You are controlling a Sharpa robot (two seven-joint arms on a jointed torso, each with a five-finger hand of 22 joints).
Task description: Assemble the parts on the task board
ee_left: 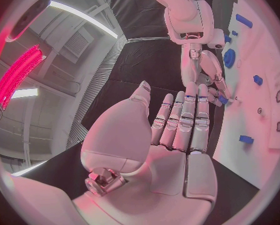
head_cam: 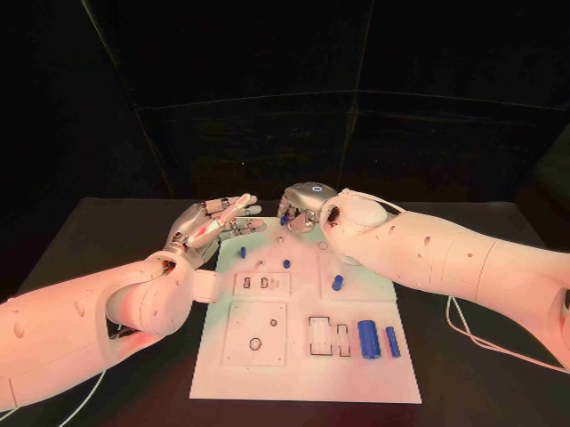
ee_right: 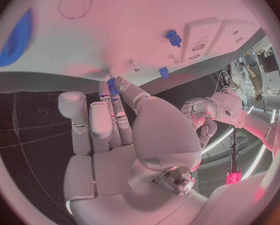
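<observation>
The white task board [head_cam: 298, 369] lies in the middle of the black table. My right hand [head_cam: 308, 206] hovers over its far edge and pinches a small blue part [ee_right: 113, 86] between thumb and a finger; the left wrist view shows that blue part [ee_left: 222, 99] at the fingertips of the right hand [ee_left: 202, 70]. My left hand [head_cam: 214, 222] hangs by the board's far left corner, fingers [ee_left: 184, 120] straight and apart, holding nothing. Small blue parts [head_cam: 243, 252] [head_cam: 287, 263] [head_cam: 337, 283] are on the board's far half.
Two larger blue cylinders [head_cam: 368, 339] [head_cam: 392, 342] lie at the board's near right, beside rectangular slots [head_cam: 319, 335]. A square plate with a round hole [head_cam: 255, 342] sits at the near left. Black table [head_cam: 490, 374] surrounds the board.
</observation>
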